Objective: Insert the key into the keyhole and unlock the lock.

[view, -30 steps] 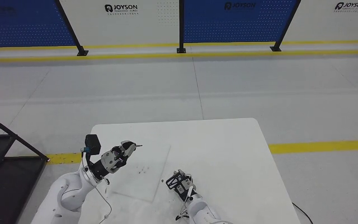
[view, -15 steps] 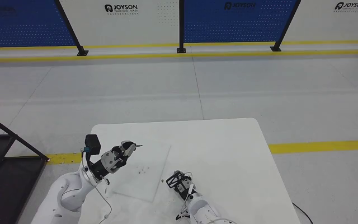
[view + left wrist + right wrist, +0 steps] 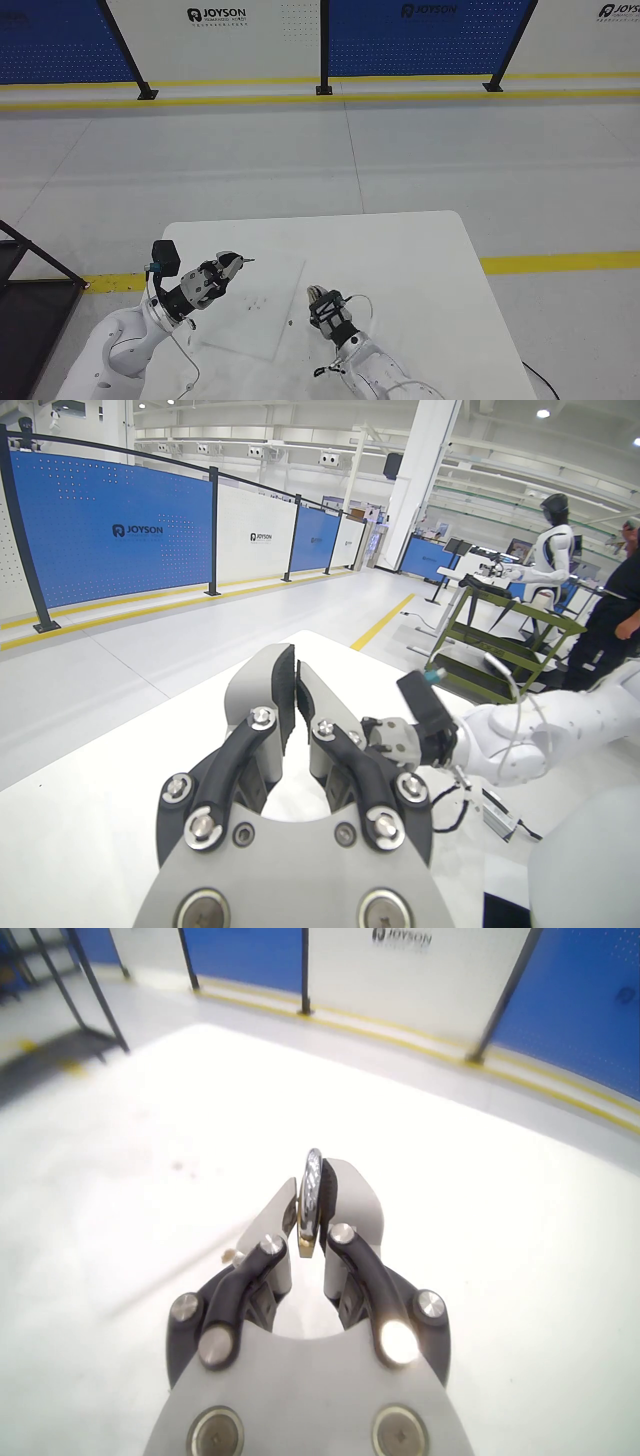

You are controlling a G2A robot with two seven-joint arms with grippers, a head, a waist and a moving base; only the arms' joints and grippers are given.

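Observation:
My right gripper (image 3: 315, 1178) is shut on the lock (image 3: 309, 1208), a brass body with a silver shackle standing on edge between the fingers. From above, this gripper (image 3: 322, 300) hangs over the white table (image 3: 420, 260) near its front middle. My left gripper (image 3: 233, 263) is over the table's left part and points right. Its pads (image 3: 286, 685) are pressed together. A thin dark tip, apparently the key (image 3: 246, 261), sticks out of it in the top view. The two grippers are well apart.
A thin clear sheet (image 3: 255, 310) with small dark specks lies on the table between the arms. A black rack (image 3: 20, 250) stands off the table's left side. The right half of the table is bare.
My right gripper with the lock has moved up a little. The left arm has kept still.

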